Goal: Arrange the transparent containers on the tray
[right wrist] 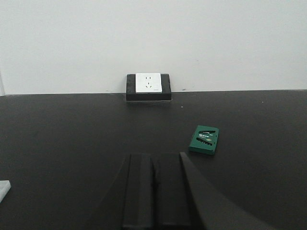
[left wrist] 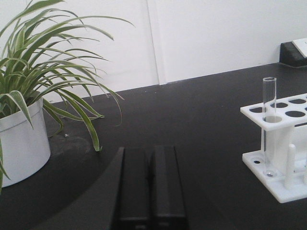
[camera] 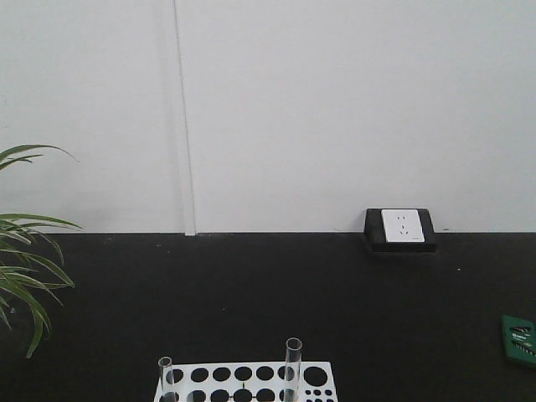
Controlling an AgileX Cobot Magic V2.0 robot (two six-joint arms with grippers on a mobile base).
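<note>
Two clear test tubes stand upright in a white holed rack (camera: 251, 381) at the front view's bottom edge: a short one (camera: 165, 370) at its left and a taller one (camera: 293, 358) towards its right. The left wrist view shows one tube (left wrist: 269, 120) in the rack's near corner (left wrist: 261, 114), well to the right of my left gripper (left wrist: 151, 149), which is shut and holds nothing. My right gripper (right wrist: 154, 159) is also shut and holds nothing, low over the black table.
A potted spider plant (left wrist: 21, 136) stands left of the left gripper. A green box (right wrist: 205, 140) lies ahead and right of the right gripper. A wall socket block (right wrist: 147, 85) sits at the table's back edge. A white rack corner (right wrist: 4, 188) shows at far left.
</note>
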